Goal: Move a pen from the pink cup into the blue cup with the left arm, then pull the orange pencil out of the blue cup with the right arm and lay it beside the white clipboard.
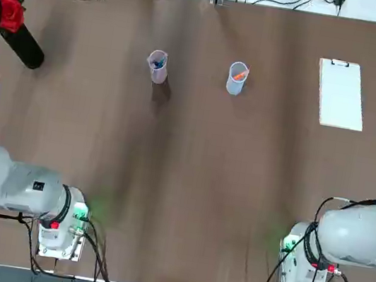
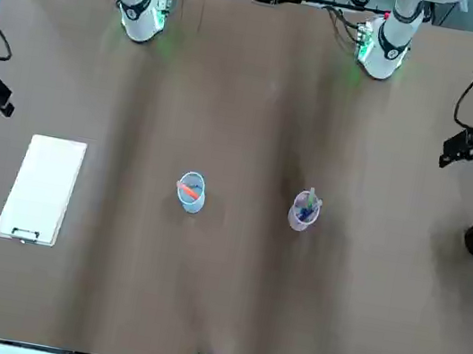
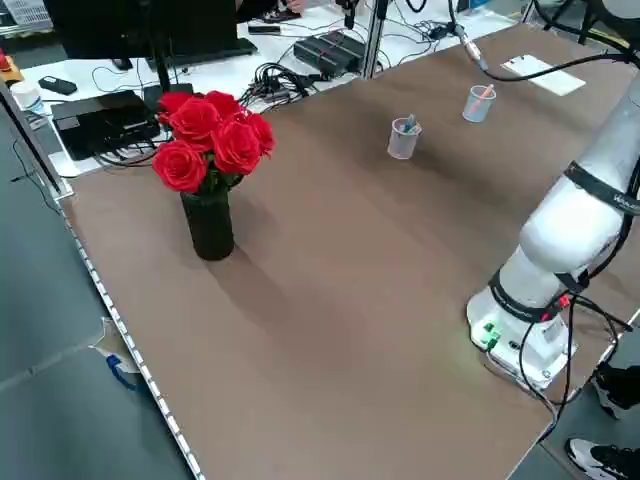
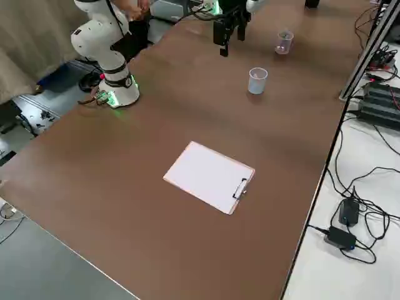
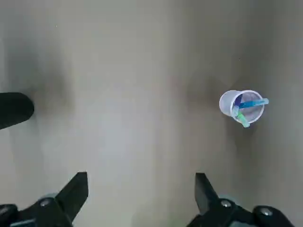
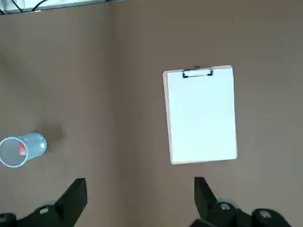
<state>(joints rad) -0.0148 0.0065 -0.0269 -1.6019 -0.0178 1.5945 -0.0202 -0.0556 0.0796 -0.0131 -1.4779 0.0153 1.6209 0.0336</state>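
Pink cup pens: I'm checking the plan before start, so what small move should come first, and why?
Probably bring the left tool, open and empty, forward over the pink cup. The blue pen stands inside it, untouched, and the blue cup holds only the orange pencil. The right tool waits, open.

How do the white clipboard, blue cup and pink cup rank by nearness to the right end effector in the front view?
From the right end effector:
1. white clipboard, on its own side.
2. blue cup, mid-table.
3. pink cup, beyond it.
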